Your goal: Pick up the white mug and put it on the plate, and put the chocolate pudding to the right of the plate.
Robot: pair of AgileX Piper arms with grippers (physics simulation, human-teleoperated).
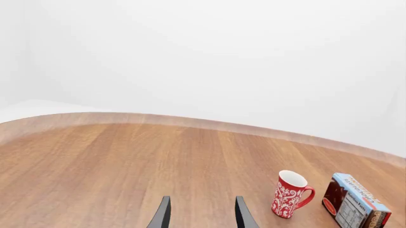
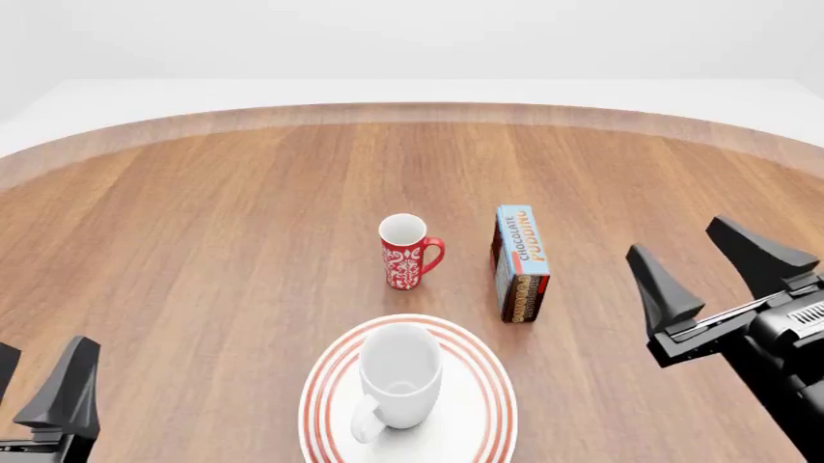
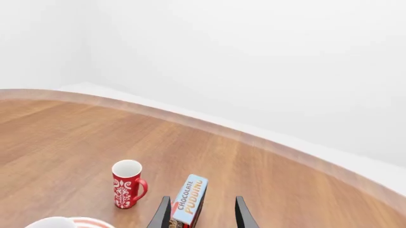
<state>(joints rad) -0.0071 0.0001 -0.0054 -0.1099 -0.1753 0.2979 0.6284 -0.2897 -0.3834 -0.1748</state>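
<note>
The white mug [image 2: 398, 384] stands upright on the plate [image 2: 480, 371] at the near middle of the table, handle toward me. The chocolate pudding [image 2: 519, 262] stands on edge beyond the plate's right side, next to the red floral mug [image 2: 407, 251]. My right gripper [image 2: 721, 273] is open and empty, right of the pudding and above the table. In the right wrist view the pudding [image 3: 190, 201] lies ahead of the open gripper [image 3: 200, 211]. My left gripper [image 2: 33, 386] is open and empty at the near left; it [image 1: 200, 213] shows the same in the left wrist view.
The red mug [image 1: 290, 194] and the pudding [image 1: 354, 202] show in the left wrist view, off to one side of the fingers. The red mug [image 3: 128, 184] and a bit of the plate [image 3: 89, 223] show in the right wrist view. The table's curved far edge [image 2: 412, 112] runs across the back.
</note>
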